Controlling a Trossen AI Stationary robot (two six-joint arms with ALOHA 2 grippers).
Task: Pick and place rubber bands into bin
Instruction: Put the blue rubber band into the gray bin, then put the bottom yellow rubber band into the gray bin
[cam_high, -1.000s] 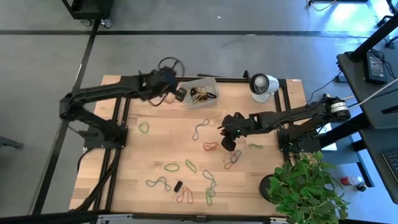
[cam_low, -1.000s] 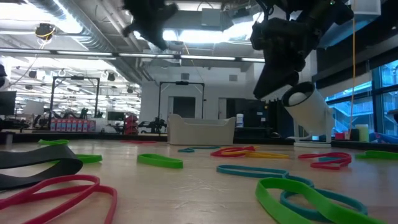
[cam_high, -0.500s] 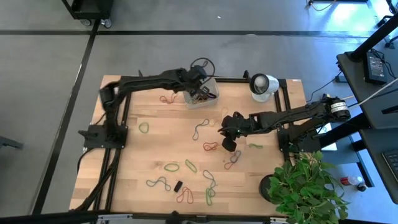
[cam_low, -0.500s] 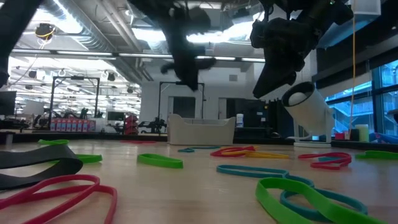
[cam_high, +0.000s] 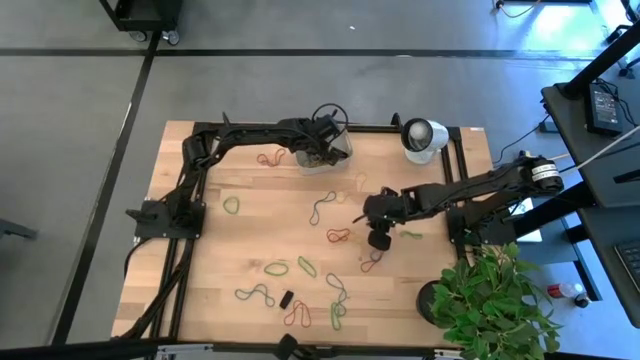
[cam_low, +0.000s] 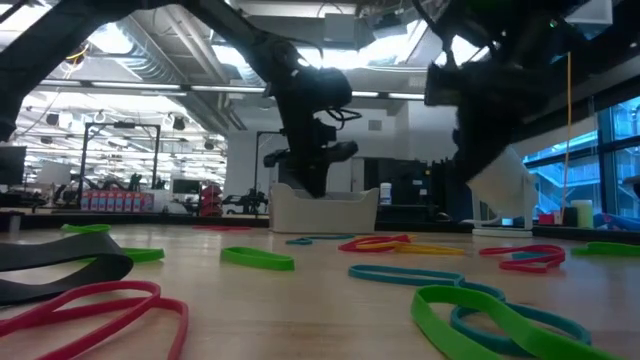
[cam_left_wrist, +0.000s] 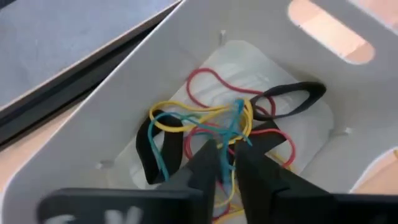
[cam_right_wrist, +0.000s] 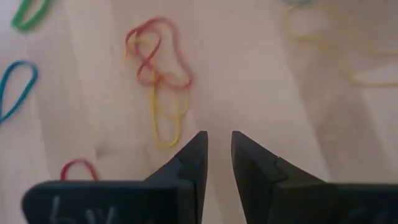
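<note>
Our left gripper (cam_left_wrist: 225, 163) sits over the bin (cam_high: 325, 150), fingers slightly parted to drop bands onto the pile inside; a second ago it was short of the bin. Our right gripper (cam_right_wrist: 217, 155), narrowly parted and empty, has dipped toward rubber bands (cam_right_wrist: 157, 74) on the table (cam_high: 200, 260).
</note>
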